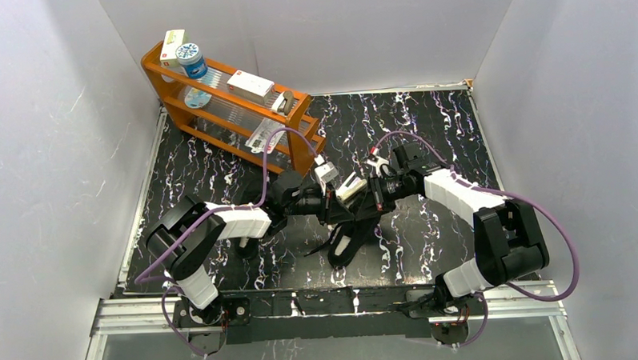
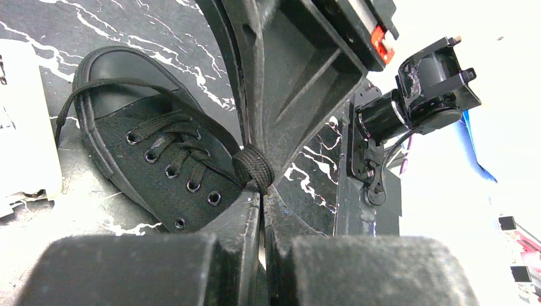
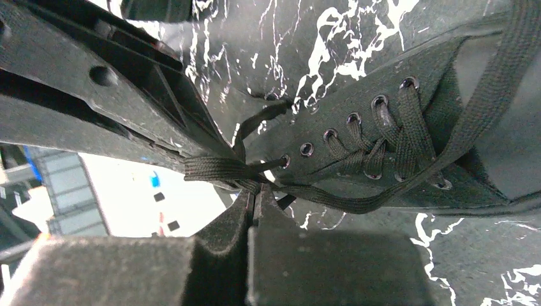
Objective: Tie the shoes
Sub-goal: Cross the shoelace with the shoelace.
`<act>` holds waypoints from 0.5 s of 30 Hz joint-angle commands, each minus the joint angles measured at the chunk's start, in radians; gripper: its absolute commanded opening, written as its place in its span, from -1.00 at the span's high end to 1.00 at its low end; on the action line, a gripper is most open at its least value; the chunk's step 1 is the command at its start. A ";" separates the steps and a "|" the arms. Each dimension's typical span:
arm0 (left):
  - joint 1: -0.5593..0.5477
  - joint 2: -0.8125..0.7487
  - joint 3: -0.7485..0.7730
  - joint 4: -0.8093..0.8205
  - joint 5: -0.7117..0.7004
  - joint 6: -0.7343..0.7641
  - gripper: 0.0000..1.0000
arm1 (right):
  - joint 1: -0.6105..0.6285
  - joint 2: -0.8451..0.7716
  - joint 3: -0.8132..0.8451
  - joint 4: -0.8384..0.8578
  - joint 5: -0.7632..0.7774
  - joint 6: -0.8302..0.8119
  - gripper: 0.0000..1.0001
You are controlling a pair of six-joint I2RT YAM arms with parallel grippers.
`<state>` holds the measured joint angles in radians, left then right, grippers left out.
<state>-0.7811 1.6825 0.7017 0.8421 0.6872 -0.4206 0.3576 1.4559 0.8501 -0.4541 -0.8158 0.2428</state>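
From overhead, saw only a dark lump of shoe (image 1: 347, 243) near the middle of the table (image 1: 219, 159), slightly toward its near edge, under both arms meeting tip to tip; could not read either grip from there. Caught, in that view alone, an orange rack (image 1: 233, 111) at the far left corner, carrying a flat white box (image 1: 250, 87) and a blue-lidded jar (image 1: 191, 59). From the left wrist, found the left gripper (image 2: 260, 194) pressed together on a thick fold of lace (image 2: 253, 167), flat, woven and black, bunched right at the fingertips. Made out there the matt canvas upper, the smooth rounded toe cap, ringed eyelets and crossed lacing, toe toward the upper left of that view. From the right wrist, found the right gripper (image 3: 253, 199) likewise closed, pinching a flat strand of lace just outside the top eyelet. Noted grainy dark fingers (image 3: 332, 268) and glossy black marbling with white veins on the table.
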 commanded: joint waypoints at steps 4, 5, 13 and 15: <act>0.013 -0.020 -0.009 0.037 -0.006 0.016 1.00 | -0.057 -0.028 -0.041 0.124 -0.131 0.109 1.00; 0.016 -0.024 -0.011 0.015 -0.024 0.023 1.00 | -0.059 -0.028 -0.038 0.119 -0.135 0.105 1.00; 0.018 -0.114 0.051 -0.346 -0.279 0.101 0.57 | -0.068 -0.002 -0.048 0.077 -0.206 0.077 1.00; 0.017 -0.161 0.021 -0.331 -0.274 0.083 0.57 | -0.073 -0.008 -0.040 0.062 -0.198 0.072 1.00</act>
<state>-0.7689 1.6459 0.7345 0.5945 0.4900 -0.3592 0.2958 1.4559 0.8021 -0.3908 -0.9531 0.3191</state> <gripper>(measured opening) 0.220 0.019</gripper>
